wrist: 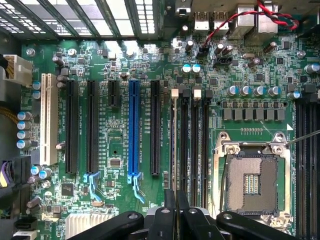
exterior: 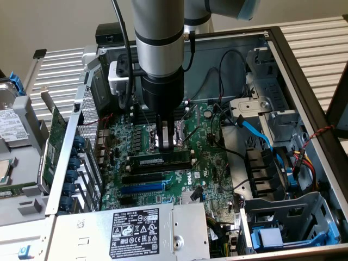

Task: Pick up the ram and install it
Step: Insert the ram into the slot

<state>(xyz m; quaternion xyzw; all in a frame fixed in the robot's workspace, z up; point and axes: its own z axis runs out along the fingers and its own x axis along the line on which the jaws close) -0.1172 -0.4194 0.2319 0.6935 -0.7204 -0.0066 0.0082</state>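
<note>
1 ram (exterior: 157, 162), 1 gripper (exterior: 165, 147), 1 blue slot (wrist: 133, 125), 1 white slot (wrist: 48, 119), 1 CPU socket (wrist: 250, 182), 1 PSU (exterior: 136, 231).

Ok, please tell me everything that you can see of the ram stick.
The ram is a long, thin, dark board with a pale printed label on its face. It stands on edge, level, on the green motherboard, beside black slots. The hand is shut on its top edge near the middle.

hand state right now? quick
Hand: closed, gripping the long, thin green ram stick by its top edge.
</note>
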